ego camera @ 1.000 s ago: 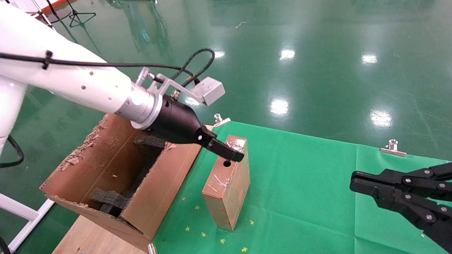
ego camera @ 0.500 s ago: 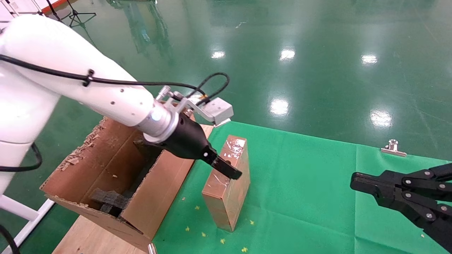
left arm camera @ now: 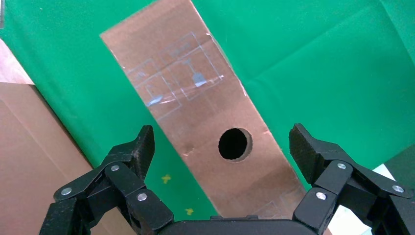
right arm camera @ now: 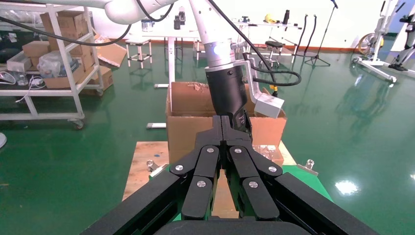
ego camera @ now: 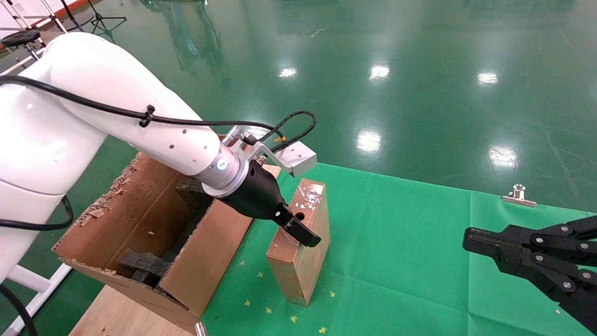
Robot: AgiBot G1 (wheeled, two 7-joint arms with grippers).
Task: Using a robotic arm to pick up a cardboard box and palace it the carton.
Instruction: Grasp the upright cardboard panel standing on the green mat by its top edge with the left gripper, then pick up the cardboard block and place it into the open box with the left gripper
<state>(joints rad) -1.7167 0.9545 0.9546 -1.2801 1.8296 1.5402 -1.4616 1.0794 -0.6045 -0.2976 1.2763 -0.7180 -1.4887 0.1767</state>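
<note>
The small brown cardboard box stands on the green cloth, taped, with a round hole in its top face. My left gripper, on the white arm, is low over the top of the box, near its middle. In the left wrist view it is open, with one finger on each side of the box and not touching it. The large carton with ragged flaps and black foam stands just left of the box. My right gripper is shut and empty at the right, and looks the same in its own view.
The green cloth covers the table, held by metal clips at the far edge. Bare wood shows at the near left under the carton. In the right wrist view the carton stands behind the box; shelves and stands are far off.
My left gripper has come almost straight down toward the box top. The box, carton and right gripper have not moved.
</note>
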